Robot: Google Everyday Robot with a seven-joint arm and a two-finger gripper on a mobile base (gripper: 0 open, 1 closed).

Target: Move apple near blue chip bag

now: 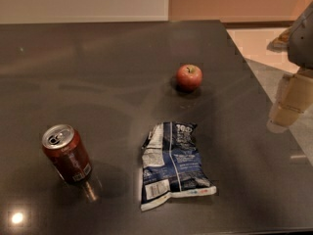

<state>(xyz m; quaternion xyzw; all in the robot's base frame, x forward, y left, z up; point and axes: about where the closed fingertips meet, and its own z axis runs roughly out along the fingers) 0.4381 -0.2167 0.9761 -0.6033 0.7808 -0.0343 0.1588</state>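
While the gripper (pixel 286 112) hangs at the right edge of the view, above the right rim of the dark table (pixel 98 72) and well apart from everything on it, it is fully open. The apple (pixel 189 77) (red, with a yellowish patch and a short stem) sits toward the far middle of the table, near but not touching the blue chip bag (pixel 173 165), which lies flat closer to the camera. A red soda can (pixel 67 153) stands left of the bag, apart from it.
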